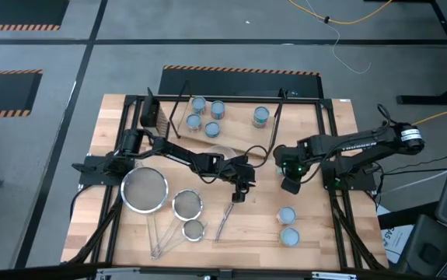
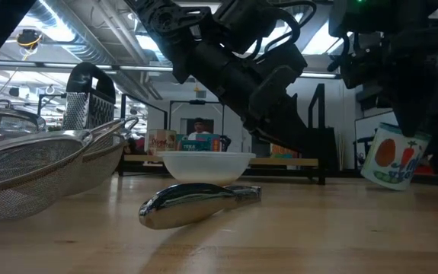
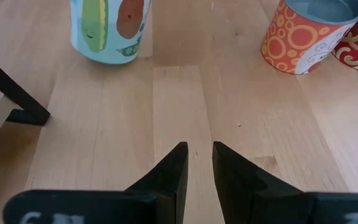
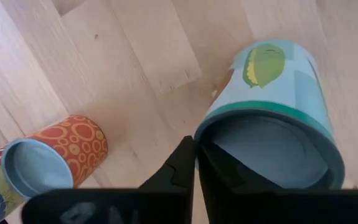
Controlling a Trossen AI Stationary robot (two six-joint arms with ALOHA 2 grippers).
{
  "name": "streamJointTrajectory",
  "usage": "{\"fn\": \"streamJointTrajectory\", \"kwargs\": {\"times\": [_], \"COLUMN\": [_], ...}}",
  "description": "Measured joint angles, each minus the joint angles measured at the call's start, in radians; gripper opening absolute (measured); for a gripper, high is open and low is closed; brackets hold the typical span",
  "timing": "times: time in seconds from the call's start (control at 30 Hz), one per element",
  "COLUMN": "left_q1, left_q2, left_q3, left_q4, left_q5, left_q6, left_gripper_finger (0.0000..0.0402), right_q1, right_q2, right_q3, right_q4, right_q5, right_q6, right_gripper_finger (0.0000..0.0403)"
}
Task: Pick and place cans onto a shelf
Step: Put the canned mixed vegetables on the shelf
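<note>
The light-wood shelf [image 1: 235, 128] stands at the table's far middle with several blue-topped cans [image 1: 206, 117] on it. My right gripper [image 1: 289, 185] is in front of the shelf's right end, shut on a pale blue can with vegetable pictures [image 4: 272, 112], which also shows in the low view [image 2: 392, 156]. Two more cans [image 1: 288, 225] stand on the table nearer the front edge; the orange one shows in the right wrist view [image 4: 48, 158]. My left gripper [image 1: 242, 190] hovers mid-table, its fingers [image 3: 172, 171] a little apart and empty. My right gripper pinches the can's top rim [image 4: 207, 134], one finger [image 4: 182, 165] outside the wall and the other inside the recessed top. The fingers come from above. The can hangs tilted below them [image 2: 392, 156]; whether its bottom edge touches the table I cannot tell.
Three steel mesh strainers [image 1: 144, 190] lie at the front left, a shiny spoon-like tool [image 1: 225, 222] beside them. A clear bowl [image 1: 221, 152] sits just in front of the shelf's front edge, a grater [image 1: 151, 115] at the far left. The shelf's black leg [image 3: 10, 93] stands near the held can.
</note>
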Motion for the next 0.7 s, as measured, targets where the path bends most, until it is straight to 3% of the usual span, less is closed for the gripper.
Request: {"fn": "streamJointTrajectory", "kwargs": {"times": [0.3,0.7], "left_q1": [0.0,0.0], "left_q2": [0.0,0.0], "left_q3": [0.0,0.0], "left_q4": [0.0,0.0], "left_q5": [0.0,0.0], "left_q6": [0.0,0.0], "left_gripper_finger": [0.0068,0.0068], "right_q1": [0.0,-0.028], "right_q2": [0.0,0.002], "right_q3": [-0.002,-0.003], "right_q4": [0.004,0.023], "right_q5": [0.001,0.005], "right_q6": [-0.024,-0.03], "right_gripper_finger": [0.0028,0.0101]}}
